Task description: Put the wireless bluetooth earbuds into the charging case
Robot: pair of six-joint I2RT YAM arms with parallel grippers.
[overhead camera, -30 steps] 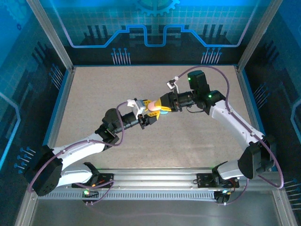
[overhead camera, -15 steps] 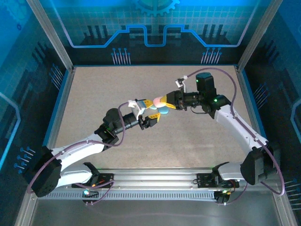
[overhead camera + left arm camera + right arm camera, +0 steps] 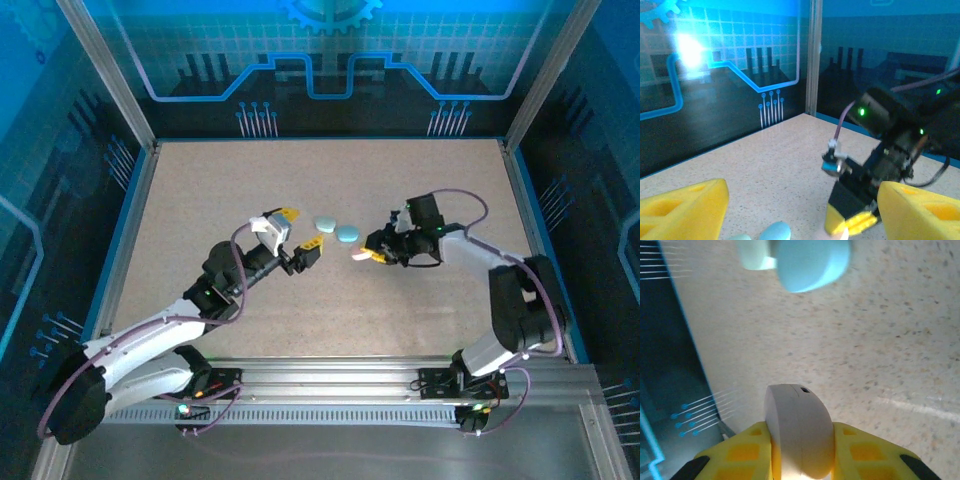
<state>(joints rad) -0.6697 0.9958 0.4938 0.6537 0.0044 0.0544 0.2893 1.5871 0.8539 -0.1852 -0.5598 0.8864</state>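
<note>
- Top view: the left gripper [image 3: 298, 231] sits a little toward 9 o'clock from the middle of the speckled table [image 3: 200, 190], its yellow fingers [image 3: 285, 214] spread wide with nothing between them
- Two pale blue pods [image 3: 336, 228] lie on the table just beside each other, close to touching, at about 2 o'clock from the left gripper and clear of its fingers
- The right gripper [image 3: 364, 257] is low over the table at about 5 o'clock from the pods, near them but apart, clamped on a whitish oval case [image 3: 356, 256]
- Left wrist view: the left gripper [image 3: 802, 202] has its two yellow fingers [image 3: 685, 210] far apart at 8 and 4 o'clock of the picture, empty
- Two pale blue pods peek in at about 6 to 7 o'clock, between the fingers and touching neither
- The right gripper [image 3: 849, 224] faces this camera at about 5 o'clock, its yellow tips drawn together
- Right wrist view: the right gripper [image 3: 800, 440] presses both yellow pads [image 3: 747, 452] against the flat sides of the whitish oval case [image 3: 797, 425], which stands on edge with a small dark hole near its top rim
- The pale blue pods [image 3: 810, 262] rest on the table at 12 o'clock, apart from the held case
</note>
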